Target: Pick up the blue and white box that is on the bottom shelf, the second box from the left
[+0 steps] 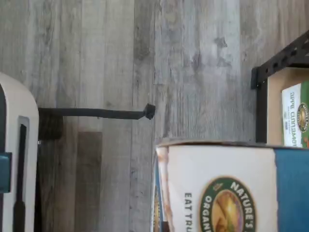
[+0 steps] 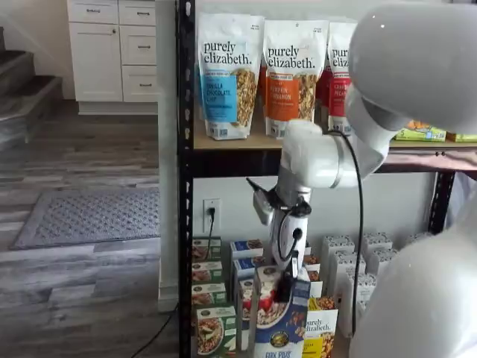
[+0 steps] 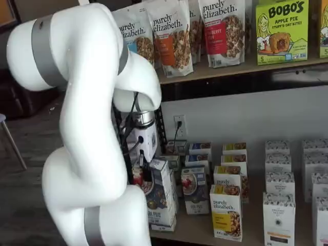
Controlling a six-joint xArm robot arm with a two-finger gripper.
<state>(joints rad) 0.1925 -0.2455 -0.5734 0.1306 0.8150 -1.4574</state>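
Note:
The blue and white box shows in both shelf views (image 2: 277, 317) (image 3: 160, 197). It is a tall carton with a pictured bowl of flakes and red berries. It hangs forward of the rows on the bottom shelf (image 3: 197, 231), slightly tilted. My gripper (image 2: 287, 283) (image 3: 144, 173) comes down from above, and its black fingers are closed on the carton's upper part. In the wrist view the box (image 1: 227, 188) fills the near corner, with its white panel, round green logo and blue side. Wood floor lies beyond it.
A green-fronted carton (image 2: 212, 328) (image 1: 295, 116) stands beside the box by the black shelf post (image 2: 183, 224). A yellow purely elizabeth carton (image 3: 226, 218) stands on the other side. Granola bags (image 2: 227, 74) line the upper board. A black cable (image 1: 96, 113) lies on the floor.

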